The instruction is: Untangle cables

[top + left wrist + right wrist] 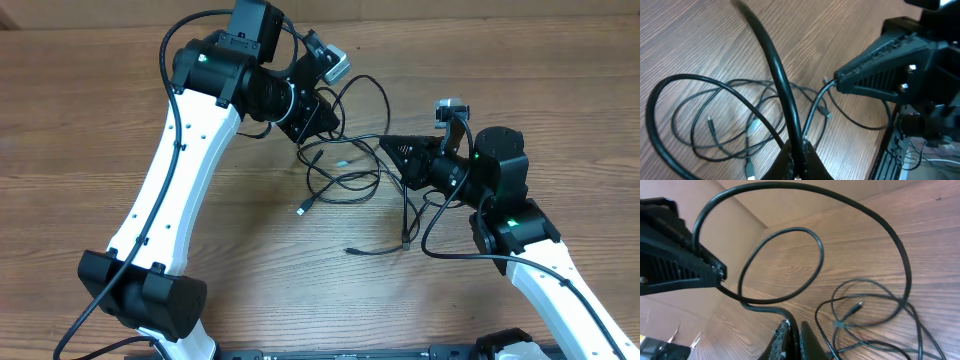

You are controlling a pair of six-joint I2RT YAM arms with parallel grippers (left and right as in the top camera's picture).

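Note:
The cables [340, 180] lie as a loose black tangle on the wooden table between my two arms. Silver-tipped plug ends [301, 209] trail out toward the front. My left gripper [333, 124] hovers over the tangle's far left side; in its wrist view the left gripper [800, 162] is shut on a thicker black cable [775, 65] that arcs upward. My right gripper [386, 147] is just right of the tangle. In its own view the right gripper [794, 335] is shut on a black cable [760, 308] that loops above the table. The two grippers' tips sit close together.
Thin strands and a small plug [856, 306] lie on the table under the right gripper. More loops [715, 125] rest below the left gripper. The right arm's base [515, 230] stands at the front right, the left arm's base [140, 290] at the front left.

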